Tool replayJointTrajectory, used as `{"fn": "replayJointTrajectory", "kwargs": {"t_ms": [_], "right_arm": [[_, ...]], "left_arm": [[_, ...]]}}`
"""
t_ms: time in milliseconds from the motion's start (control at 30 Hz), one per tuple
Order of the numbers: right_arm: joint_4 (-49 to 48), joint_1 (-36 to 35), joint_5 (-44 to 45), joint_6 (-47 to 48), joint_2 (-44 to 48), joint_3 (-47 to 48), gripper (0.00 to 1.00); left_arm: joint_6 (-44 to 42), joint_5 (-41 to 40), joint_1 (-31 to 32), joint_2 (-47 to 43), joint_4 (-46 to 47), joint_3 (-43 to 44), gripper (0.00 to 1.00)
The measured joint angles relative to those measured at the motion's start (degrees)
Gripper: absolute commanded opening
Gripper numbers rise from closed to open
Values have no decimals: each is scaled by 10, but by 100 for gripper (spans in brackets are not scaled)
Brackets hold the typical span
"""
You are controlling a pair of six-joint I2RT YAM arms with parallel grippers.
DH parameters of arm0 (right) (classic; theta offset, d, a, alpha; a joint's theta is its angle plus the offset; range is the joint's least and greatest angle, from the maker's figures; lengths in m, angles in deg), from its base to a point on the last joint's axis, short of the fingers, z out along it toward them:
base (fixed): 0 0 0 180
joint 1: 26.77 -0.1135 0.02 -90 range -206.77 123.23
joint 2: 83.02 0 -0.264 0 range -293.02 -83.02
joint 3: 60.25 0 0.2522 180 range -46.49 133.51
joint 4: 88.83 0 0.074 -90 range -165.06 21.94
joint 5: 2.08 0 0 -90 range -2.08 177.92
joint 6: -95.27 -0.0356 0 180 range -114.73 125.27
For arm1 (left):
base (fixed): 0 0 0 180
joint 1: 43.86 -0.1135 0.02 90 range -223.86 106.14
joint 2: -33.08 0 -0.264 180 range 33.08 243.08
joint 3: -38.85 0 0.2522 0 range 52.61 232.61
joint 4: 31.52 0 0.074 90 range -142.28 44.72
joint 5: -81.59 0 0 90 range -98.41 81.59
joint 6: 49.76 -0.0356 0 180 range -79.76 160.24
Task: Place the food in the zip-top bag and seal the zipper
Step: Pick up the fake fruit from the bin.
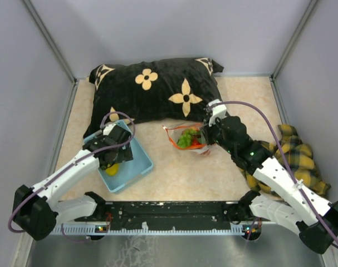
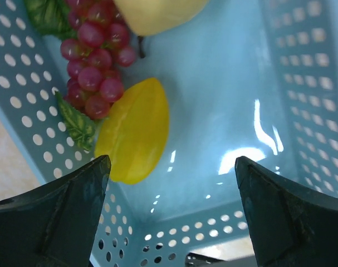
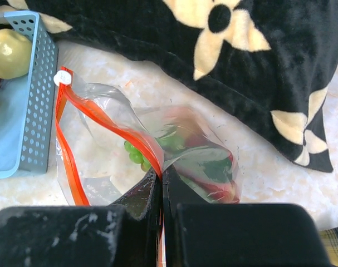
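While the left claw (image 2: 171, 162) gapes empty, the right claw (image 3: 160, 177) pinches the zipper (image 3: 110, 124), mouth facing the basket (image 3: 38, 94).

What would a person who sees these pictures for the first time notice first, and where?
A large black pillow with cream flowers lies at the back of the table. Before it, the right gripper pinches a clear zip-top bag at its red zipper, green and red food inside. On the left, the open left gripper hangs in a light blue perforated basket over a yellow toy fruit and purple grapes.
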Motion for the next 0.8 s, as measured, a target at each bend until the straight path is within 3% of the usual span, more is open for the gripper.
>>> {"fn": "replayJointTrajectory", "kwargs": {"t_ms": [467, 800], "right_arm": [[-14, 2, -19, -1, 9, -11, 0], [-16, 3, -24, -1, 9, -11, 0]], "left_arm": [[31, -14, -58, 84, 86, -83, 98], [30, 54, -59, 131, 112, -71, 100]]}}
